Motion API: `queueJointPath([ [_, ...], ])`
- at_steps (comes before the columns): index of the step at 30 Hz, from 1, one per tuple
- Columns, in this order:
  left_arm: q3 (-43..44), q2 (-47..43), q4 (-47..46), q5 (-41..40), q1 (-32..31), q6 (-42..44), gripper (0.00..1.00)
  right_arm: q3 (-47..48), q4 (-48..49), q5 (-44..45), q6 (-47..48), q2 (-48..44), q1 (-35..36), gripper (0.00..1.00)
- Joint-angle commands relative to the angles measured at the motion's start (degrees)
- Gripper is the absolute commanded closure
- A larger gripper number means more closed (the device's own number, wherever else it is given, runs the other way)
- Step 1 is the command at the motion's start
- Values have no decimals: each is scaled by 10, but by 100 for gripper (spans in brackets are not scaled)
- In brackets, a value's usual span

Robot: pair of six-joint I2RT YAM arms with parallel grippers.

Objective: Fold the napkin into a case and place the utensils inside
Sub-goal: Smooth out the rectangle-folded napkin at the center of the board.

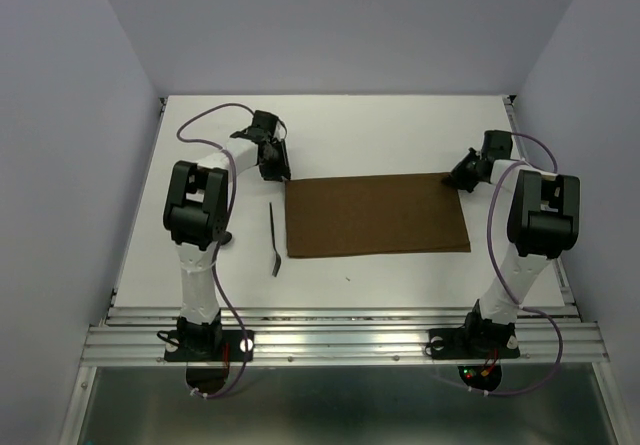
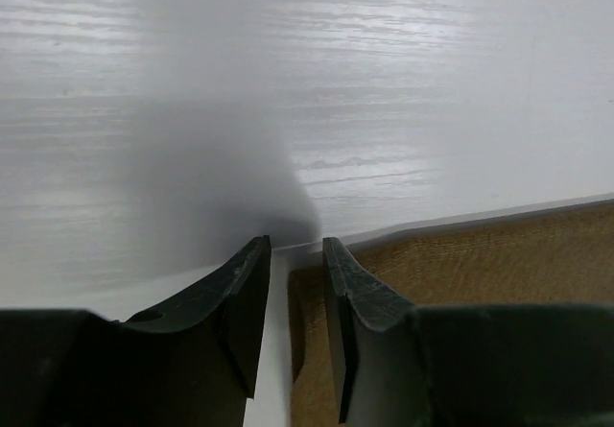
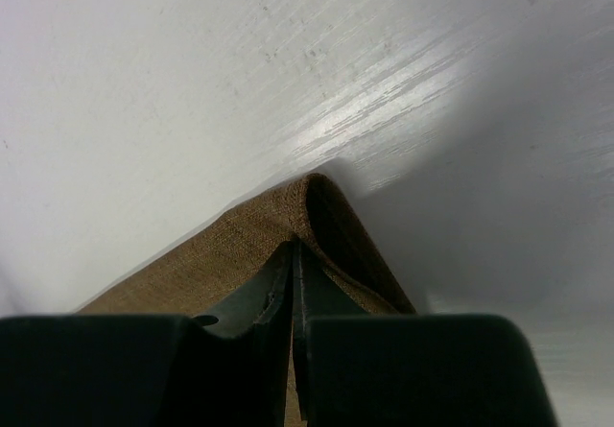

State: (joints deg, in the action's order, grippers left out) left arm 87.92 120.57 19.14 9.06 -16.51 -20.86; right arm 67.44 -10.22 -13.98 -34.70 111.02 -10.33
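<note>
Napkin (image 1: pixel 375 215) not folded small yet — my right pincer (image 3: pixel 293 247) pinches its two-o'clock corner, left pincer (image 2: pixel 295 247) half open, utensil (image 1: pixel 273 237) outside.

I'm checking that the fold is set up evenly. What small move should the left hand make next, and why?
Probably open the left hand further and draw it away from the far-left corner of the plain dark brown cloth napkin. Its jaws stand open, astride that corner's edge, while the right hand is shut on the far-right corner. Both likely need to let go, as the fold is laid down.
</note>
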Motion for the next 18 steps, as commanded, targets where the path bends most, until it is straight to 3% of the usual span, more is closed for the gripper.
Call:
queueJointPath([
  [1,-28,-33,38,-33,10,14,60,-13,-35,43,23,2,-12,93],
  [10,-61,-131,-2,-52,10,-15,60,-3,-44,17,20,-60,-12,92],
  [18,-77,-160,-26,7,-16,-27,59,-5,-51,4,17,-119,-12,87],
])
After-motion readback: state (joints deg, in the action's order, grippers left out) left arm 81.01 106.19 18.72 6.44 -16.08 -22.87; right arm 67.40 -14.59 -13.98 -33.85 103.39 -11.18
